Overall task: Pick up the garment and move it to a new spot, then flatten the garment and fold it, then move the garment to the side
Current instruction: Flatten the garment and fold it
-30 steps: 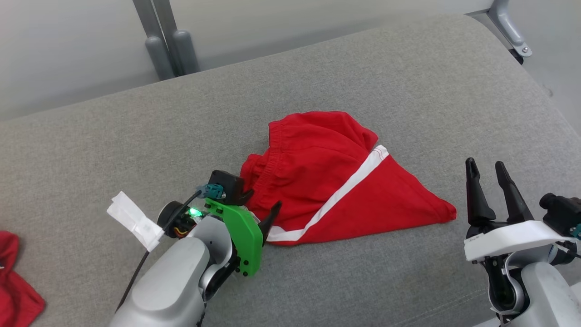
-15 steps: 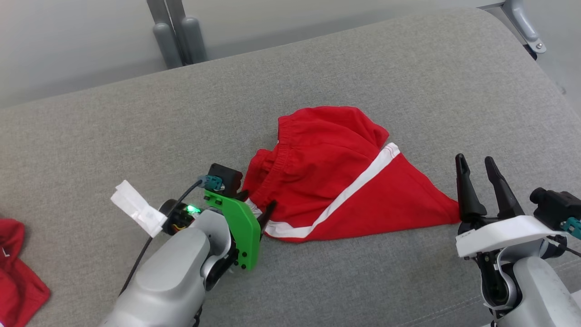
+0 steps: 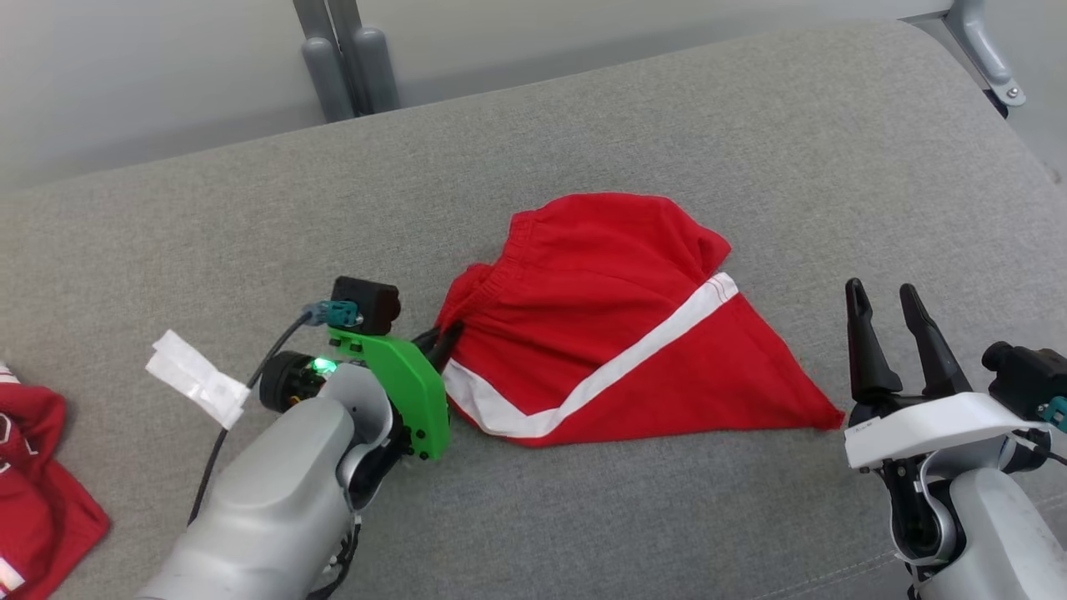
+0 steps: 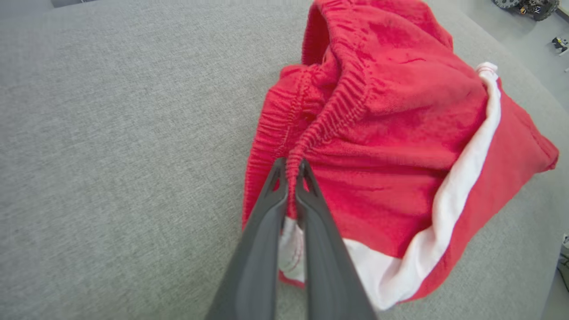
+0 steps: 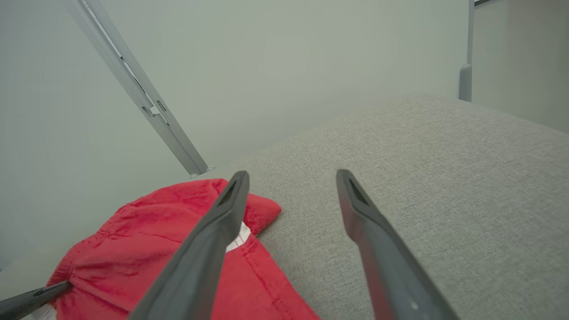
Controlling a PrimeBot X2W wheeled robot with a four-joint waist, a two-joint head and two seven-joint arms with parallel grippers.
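**Desk:** Where do we stand on the task?

**Field:** At the opening step, by our reading. The garment point(image 3: 617, 333), red shorts with a white stripe, lies crumpled on the grey surface point(image 3: 667, 125), spread between the two sets of jaws. We see it neither lifted, flattened nor folded. The carry to a new spot, the smoothing, the fold and the shift to the side are all left to do.

**Desk:** And the grip?

**Field:** The left jaws are pinched tight on the gathered waistband point(image 4: 338, 102), with red cloth squeezed between the two dark fingers point(image 4: 269, 209) right at their tips. The rest of the garment fans out ahead of those jaws and to their right, resting on the surface.

**Desk:** How is that arm posed?

**Field:** The left arm point(image 3: 267, 492) reaches in low, its green bracket point(image 3: 404, 392) just behind the jaws. The fingers point along the surface into the near edge of the cloth.

**Desk:** And the right side?

**Field:** The right jaws stand wide and hold nothing, poised above the surface. The garment's corner point(image 3: 821, 408) lies just beside them, on their left, and apart from them as far as we can tell. A second red cloth point(image 3: 33, 492) sits well off behind the left jaws. We judge a lift is what the grip now calls for.
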